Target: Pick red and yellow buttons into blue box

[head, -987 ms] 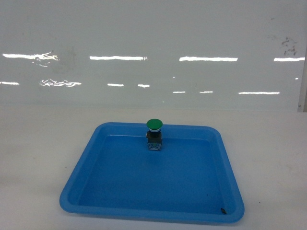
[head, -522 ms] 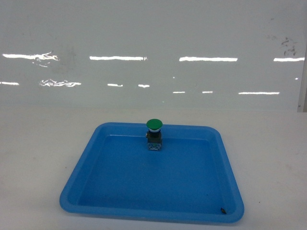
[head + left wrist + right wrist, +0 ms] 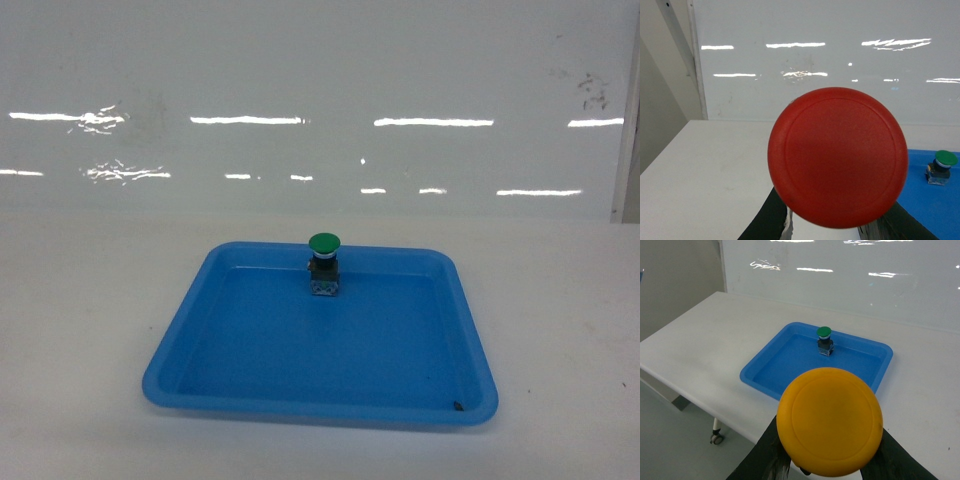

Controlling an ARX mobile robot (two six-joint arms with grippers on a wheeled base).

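head: frontal, downward | wrists: high, oblique | shared: blue tray (image 3: 180,350)

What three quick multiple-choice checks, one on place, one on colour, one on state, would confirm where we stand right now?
1. Where does the green button stand?
A. near the far edge of the blue tray
B. on the white table, left of the tray
C. outside the tray, at its near right corner

2. What colour is the cap filling the right wrist view?
A. green
B. yellow
C. red

3. What is the left gripper doing?
A. hanging open and empty
B. pressing the green button
C. holding the red button

Answers: 1 A, it stands inside the tray by the far rim; 2 B, the yellow button sits in the right gripper; 3 C, the red cap sits between its dark fingers.
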